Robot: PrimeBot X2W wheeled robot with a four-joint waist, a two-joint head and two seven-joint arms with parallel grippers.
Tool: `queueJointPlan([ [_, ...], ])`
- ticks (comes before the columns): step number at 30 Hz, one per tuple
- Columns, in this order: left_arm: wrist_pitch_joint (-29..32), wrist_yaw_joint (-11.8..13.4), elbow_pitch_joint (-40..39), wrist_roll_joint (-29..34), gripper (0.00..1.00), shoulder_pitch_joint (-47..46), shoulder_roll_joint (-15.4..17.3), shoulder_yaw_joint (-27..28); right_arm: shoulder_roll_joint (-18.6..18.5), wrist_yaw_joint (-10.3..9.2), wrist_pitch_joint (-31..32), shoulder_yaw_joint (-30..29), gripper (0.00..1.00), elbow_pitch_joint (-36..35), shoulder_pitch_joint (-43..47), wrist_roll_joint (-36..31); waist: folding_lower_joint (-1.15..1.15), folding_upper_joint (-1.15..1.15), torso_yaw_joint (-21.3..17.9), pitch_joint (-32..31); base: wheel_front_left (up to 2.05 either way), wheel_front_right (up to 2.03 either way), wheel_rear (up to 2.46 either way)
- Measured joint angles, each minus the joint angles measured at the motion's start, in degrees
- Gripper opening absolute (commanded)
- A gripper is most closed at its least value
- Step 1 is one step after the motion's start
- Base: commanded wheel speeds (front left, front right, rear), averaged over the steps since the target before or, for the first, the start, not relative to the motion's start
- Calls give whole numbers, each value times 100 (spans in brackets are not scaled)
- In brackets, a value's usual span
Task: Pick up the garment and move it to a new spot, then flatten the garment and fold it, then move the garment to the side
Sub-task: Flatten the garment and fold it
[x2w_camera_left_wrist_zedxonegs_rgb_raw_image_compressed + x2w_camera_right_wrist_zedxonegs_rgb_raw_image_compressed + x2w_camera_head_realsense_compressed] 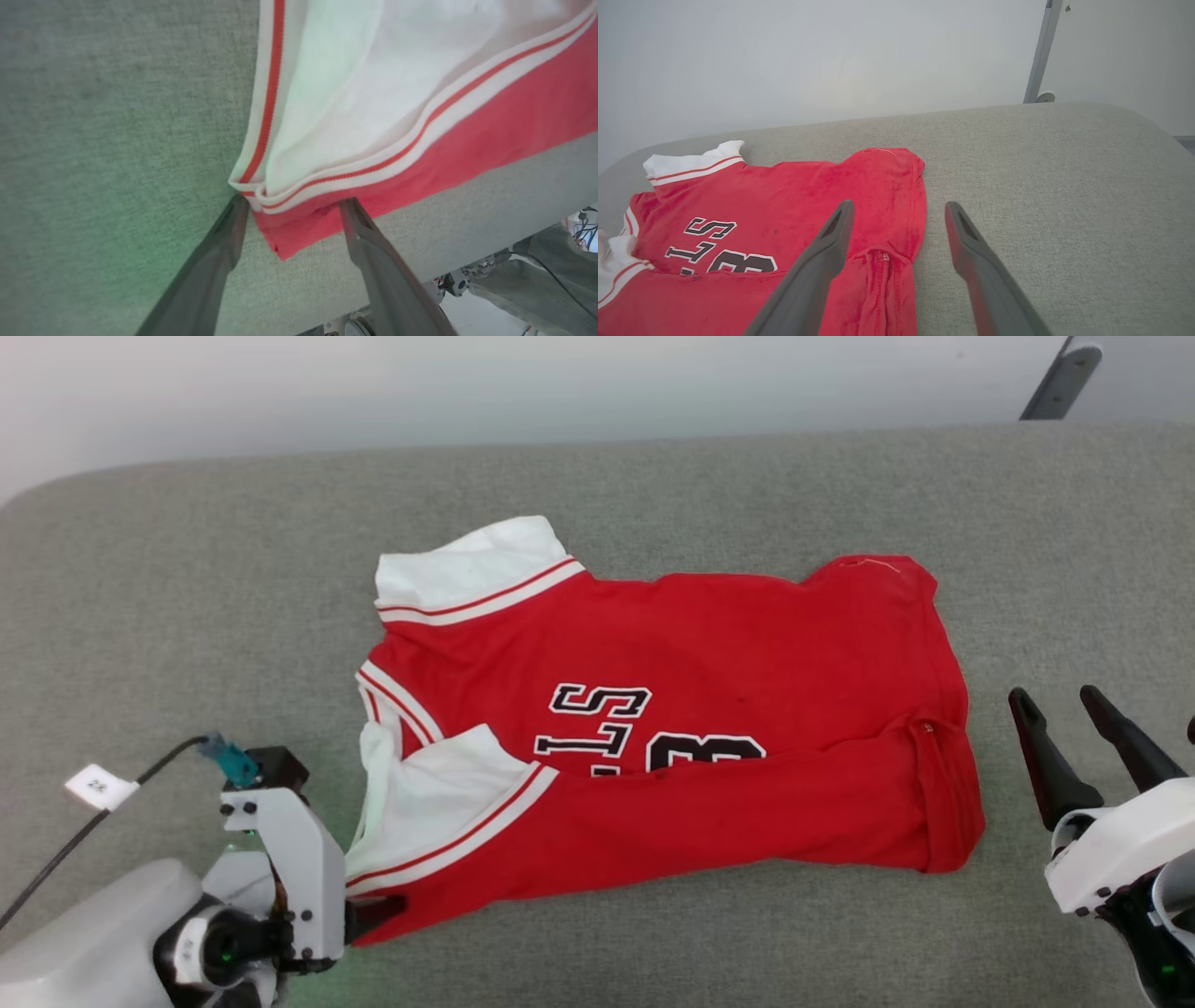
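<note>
On grey cushion (187, 569), garment (728, 644), left tool (294, 200) wide astride corner, right tool (899, 204) wide aside

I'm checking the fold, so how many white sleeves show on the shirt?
2. One sleeve lies at the far left corner of the shirt; the other sleeve lies folded onto its near left part, by the left gripper.

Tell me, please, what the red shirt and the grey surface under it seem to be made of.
The red shirt looks like soft, matte knit cloth, perhaps cotton or a blend: it folds limply and creases. Its striped trim seems a ribbed knit. The grey surface looks like matte woven upholstery fabric, with a fine flecked grain; what lies beneath is hidden.
</note>
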Motion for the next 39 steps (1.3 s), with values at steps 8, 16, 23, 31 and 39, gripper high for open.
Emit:
queueJointPlan([
  [8, -100, -553, 869, -342, 0, 82, -291, 203, 232, 0, 394, -270, 100, -230, 259, -76, 0, 0, -89, 132, 0, 0, 0],
  [16, -108, -838, 1179, -237, 0, -7, -413, 172, 332, 0, 1693, -387, 100, -319, 587, -26, 0, 0, -55, 136, 0, 0, 0],
  [23, -103, -882, 1214, -169, 0, -104, -502, 162, 296, 0, 2408, -223, 100, 172, 231, 10, 0, 0, 22, 203, 0, 0, 0],
  [31, -63, -889, 1241, -97, 0, -248, -613, 146, 289, -1, 2863, -1, 74, 1346, -528, -143, 0, 0, 141, 313, 0, 0, 0],
  [39, -53, -936, 1307, -64, 0, -320, -716, 143, 52, 0, 3112, 278, 0, 1857, -945, -109, 0, 0, 257, 341, 0, 0, 0],
])
